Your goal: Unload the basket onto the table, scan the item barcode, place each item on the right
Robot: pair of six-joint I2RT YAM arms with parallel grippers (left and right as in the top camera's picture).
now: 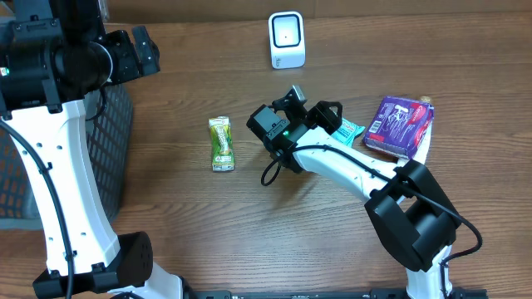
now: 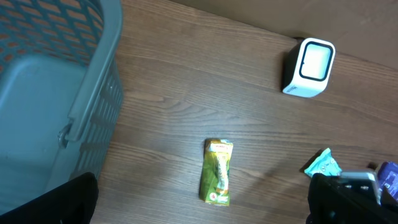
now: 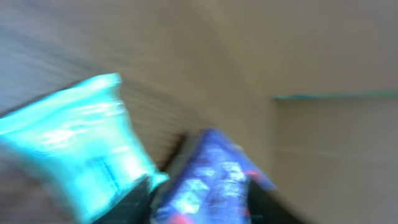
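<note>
Closest to the lens, left arm (image 1: 50, 58) at the left edge, with the left gripper (image 1: 137, 54) raised near the basket (image 2: 99, 74), fingers spread wide on nothing. Poses no hazard unless swung right into the working space. Further right on the table (image 1: 208, 232), green packet (image 1: 221, 144) lying flat, well apart from everything else, easy to mistake for the item in hand. Beyond it at the far edge, scanner (image 1: 287, 39) upright, window facing up. Right of centre, right gripper (image 1: 328, 118) low over the wood. Looks part-way open and empty, though badly blurred in the wrist view. Teal packet (image 1: 349, 129), probably the item to scan, lying just beside those fingertips and close against the purple box (image 1: 399, 126) at the far right, contact unclear. Main risks from here: pinching only a crinkly corner and dropping it on the lift, shoving it against the box, catching the box as well, or presenting the wrong face to the scanner, barcode unseen.
</note>
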